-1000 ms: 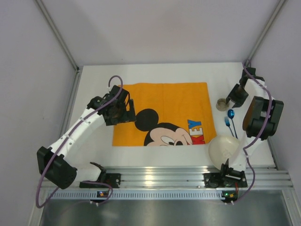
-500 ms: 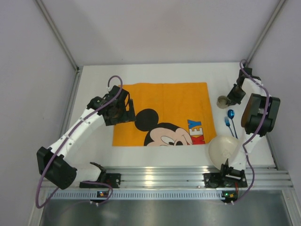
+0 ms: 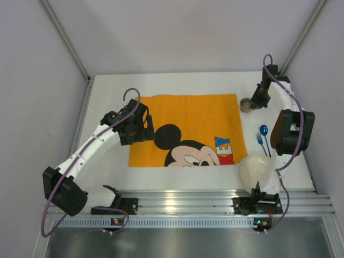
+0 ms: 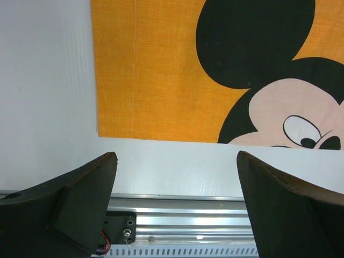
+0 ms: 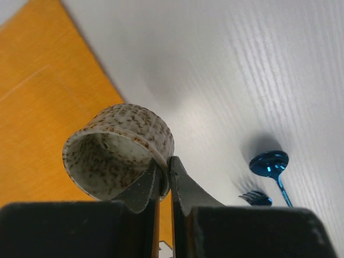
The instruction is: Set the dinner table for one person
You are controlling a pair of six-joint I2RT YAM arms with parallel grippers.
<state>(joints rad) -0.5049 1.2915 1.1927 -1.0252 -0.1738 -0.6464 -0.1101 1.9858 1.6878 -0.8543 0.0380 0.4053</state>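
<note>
The white desk [image 3: 177, 80] fills the working area ahead of the two arm bases. An orange Mickey Mouse cloth [image 3: 188, 115] lies flat at its middle. Toward the desk's right edge a blue spoon [image 3: 264, 130] and a blue fork [image 3: 259, 138] lie side by side. A pale bowl [image 3: 256, 171] sits near the near right corner. The right gripper [image 5: 164, 172] has its jaws clenched on the rim of a speckled cup [image 5: 121, 145], held tilted just beside the cloth's far right corner. The left gripper [image 4: 177, 177] hangs over the cloth's left side, jaws released and spread wide.
</note>
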